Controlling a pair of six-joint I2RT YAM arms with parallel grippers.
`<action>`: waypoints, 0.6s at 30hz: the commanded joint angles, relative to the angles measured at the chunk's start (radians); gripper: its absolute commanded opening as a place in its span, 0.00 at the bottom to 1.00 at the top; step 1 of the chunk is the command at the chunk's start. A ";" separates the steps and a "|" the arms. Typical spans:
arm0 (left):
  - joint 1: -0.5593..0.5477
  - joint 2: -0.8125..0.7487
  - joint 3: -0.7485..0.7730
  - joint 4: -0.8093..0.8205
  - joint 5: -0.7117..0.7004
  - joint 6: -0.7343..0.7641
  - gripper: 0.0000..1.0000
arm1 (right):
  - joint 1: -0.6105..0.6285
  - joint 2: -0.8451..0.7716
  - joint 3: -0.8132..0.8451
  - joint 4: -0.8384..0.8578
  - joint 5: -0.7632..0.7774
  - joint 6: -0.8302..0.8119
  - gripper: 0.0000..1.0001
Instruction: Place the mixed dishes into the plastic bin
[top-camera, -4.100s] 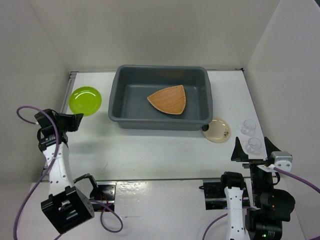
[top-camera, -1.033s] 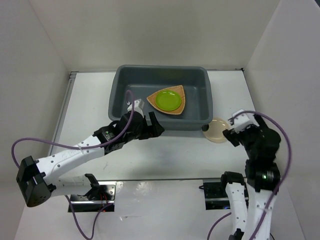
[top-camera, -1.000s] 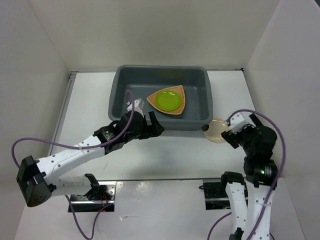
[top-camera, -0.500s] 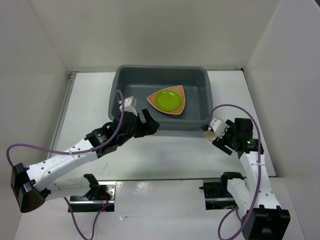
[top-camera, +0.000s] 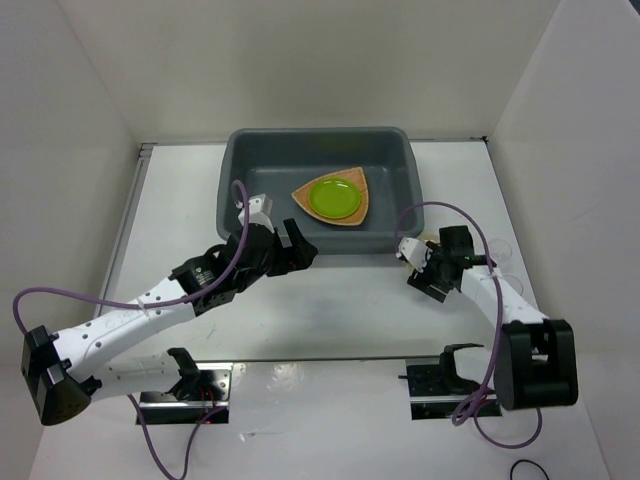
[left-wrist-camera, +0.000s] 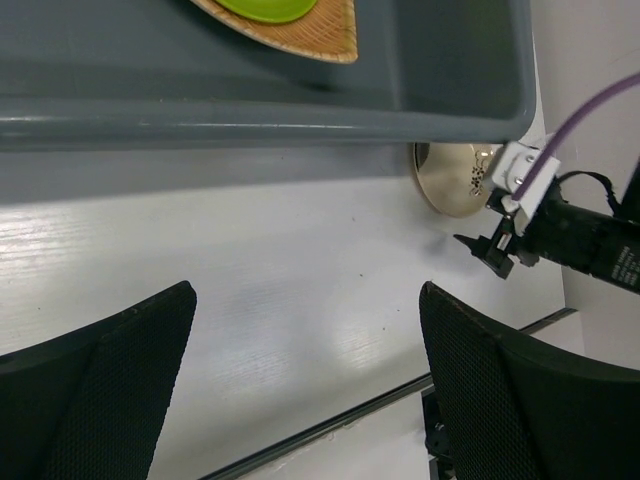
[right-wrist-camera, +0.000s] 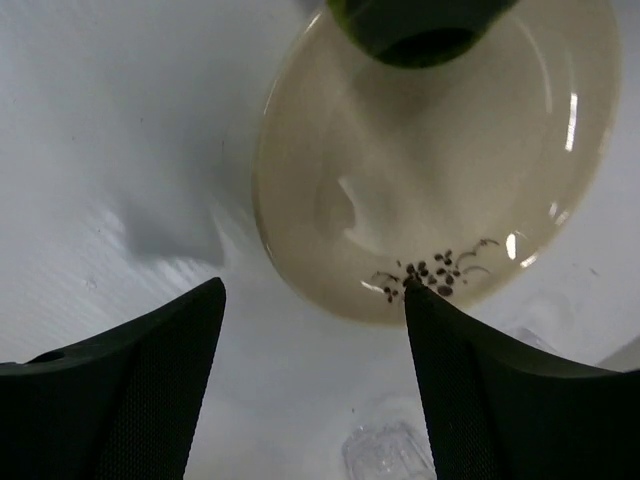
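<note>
The dark grey plastic bin (top-camera: 232, 190) holds the tan wooden plate (top-camera: 352, 208) with the lime-green plate (top-camera: 335, 195) lying on it. My left gripper (top-camera: 295, 245) hovers open in front of the bin's near wall (left-wrist-camera: 250, 115), empty. The cream plate (right-wrist-camera: 430, 170) with dark marks lies on the table by the bin's right corner. My right gripper (right-wrist-camera: 312, 290) is low over its near rim, jaws wide apart, with one fingertip (right-wrist-camera: 420, 300) at the marked edge. In the top view the right gripper (top-camera: 418, 268) covers most of that plate. A clear cup (right-wrist-camera: 385, 450) stands close by.
A dark object (right-wrist-camera: 420, 25) overlaps the cream plate's far edge. Faint clear cups (top-camera: 500, 250) stand right of the right arm. White walls close in the table on the left, back and right. A metal strip (left-wrist-camera: 330, 425) runs along the near edge.
The right arm has dropped and swung left onto the cream plate, its jaws narrowing a little. The left gripper has moved in toward the bin. The green plate moved earlier into the bin.
</note>
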 joint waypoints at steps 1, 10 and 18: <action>-0.003 -0.002 0.007 0.011 -0.025 -0.001 0.99 | 0.007 0.089 0.037 0.101 -0.014 0.016 0.77; -0.003 -0.002 -0.003 0.000 -0.044 -0.001 0.99 | -0.025 0.166 0.056 0.164 -0.065 0.013 0.78; 0.006 0.007 -0.012 0.000 -0.044 -0.001 0.99 | -0.025 0.307 0.136 0.091 -0.083 -0.007 0.44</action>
